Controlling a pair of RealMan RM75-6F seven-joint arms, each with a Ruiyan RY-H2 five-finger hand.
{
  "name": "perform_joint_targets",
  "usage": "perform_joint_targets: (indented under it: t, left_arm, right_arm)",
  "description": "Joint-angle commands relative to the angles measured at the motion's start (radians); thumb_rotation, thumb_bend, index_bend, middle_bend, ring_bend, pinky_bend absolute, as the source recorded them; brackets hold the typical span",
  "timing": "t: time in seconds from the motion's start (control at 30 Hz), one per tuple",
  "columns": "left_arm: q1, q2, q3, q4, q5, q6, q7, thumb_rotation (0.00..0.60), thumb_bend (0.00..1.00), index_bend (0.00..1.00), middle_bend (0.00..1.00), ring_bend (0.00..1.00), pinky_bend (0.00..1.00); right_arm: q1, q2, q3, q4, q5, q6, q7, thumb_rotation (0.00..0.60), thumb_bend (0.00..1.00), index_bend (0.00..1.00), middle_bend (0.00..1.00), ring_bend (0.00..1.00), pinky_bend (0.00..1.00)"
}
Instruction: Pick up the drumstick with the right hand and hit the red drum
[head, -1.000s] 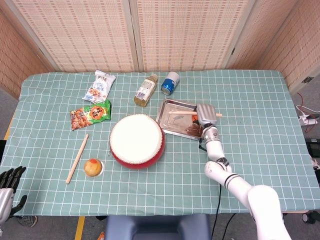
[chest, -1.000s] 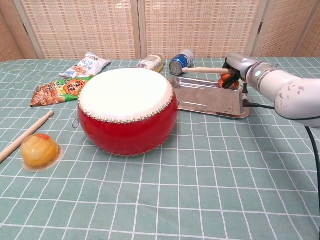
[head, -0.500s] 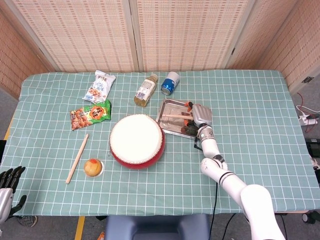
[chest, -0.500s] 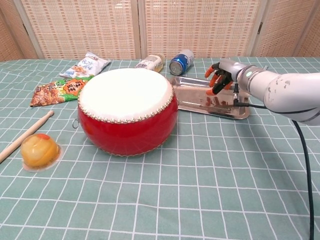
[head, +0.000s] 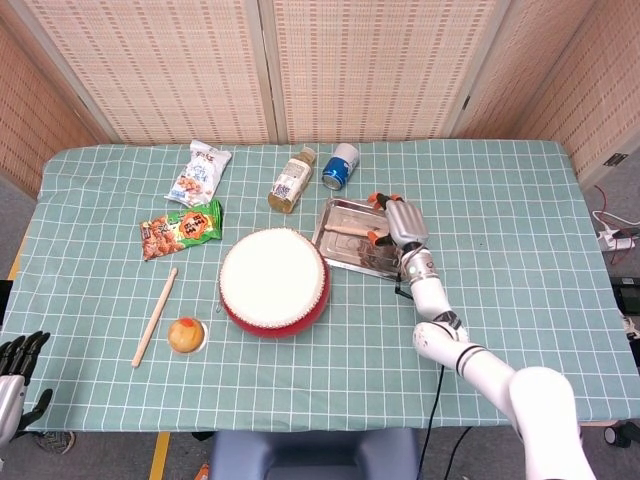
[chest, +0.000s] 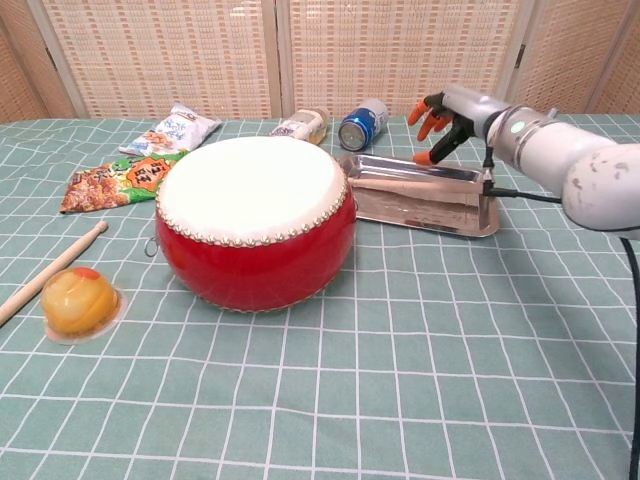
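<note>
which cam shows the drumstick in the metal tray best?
Head view: the drumstick lies in plain sight inside the metal tray, just left of the right hand. In the chest view it is visible inside the tray too.

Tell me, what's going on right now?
Right hand open above tray, holding nothing. Drumstick lying in tray. Left hand idle. Red drum unobstructed.

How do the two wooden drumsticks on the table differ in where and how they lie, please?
The left drumstick lies bare on the tablecloth, running diagonally beside the jelly cup, far from either hand. The tray drumstick lies roughly crosswise inside the metal tray, right under the right hand. Both are plain light wood, and neither is held.
</note>
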Motion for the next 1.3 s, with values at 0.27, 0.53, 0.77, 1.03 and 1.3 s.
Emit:
perform_joint_targets:
  t: [0.27, 0.53, 0.77, 1.03, 1.3]
  left_arm:
    - [-0.015, 0.010, -0.011, -0.029, 0.008, 0.002, 0.019, 0.600, 0.33, 0.04, 0.05, 0.00, 0.00]
    - [-0.036, 0.020, -0.024, -0.077, 0.016, -0.002, 0.066, 0.600, 0.33, 0.04, 0.05, 0.00, 0.00]
    - [-0.046, 0.029, -0.034, -0.116, 0.021, 0.008, 0.109, 0.600, 0.33, 0.04, 0.05, 0.00, 0.00]
    - [-0.042, 0.025, -0.049, -0.133, 0.022, 0.045, 0.137, 0.600, 0.33, 0.04, 0.02, 0.00, 0.00]
    - [-0.052, 0.033, -0.054, -0.146, 0.025, 0.043, 0.155, 0.600, 0.33, 0.04, 0.02, 0.00, 0.00]
  right_arm:
    - [-0.356, 0.498, -0.171, -0.718, -0.201, 0.375, -0.052, 0.600, 0.30, 0.29, 0.30, 0.19, 0.33]
    - [-0.572, 0.712, -0.296, -0.978, -0.309, 0.580, -0.057, 0.600, 0.30, 0.24, 0.26, 0.15, 0.27]
    - [-0.703, 0.791, -0.416, -1.037, -0.453, 0.689, 0.006, 0.600, 0.30, 0.11, 0.14, 0.02, 0.06]
    - [-0.799, 0.752, -0.473, -1.002, -0.575, 0.821, -0.075, 0.600, 0.30, 0.00, 0.00, 0.00, 0.00]
    - [-0.903, 0.712, -0.500, -0.991, -0.613, 0.942, -0.089, 0.600, 0.30, 0.00, 0.00, 0.00, 0.00]
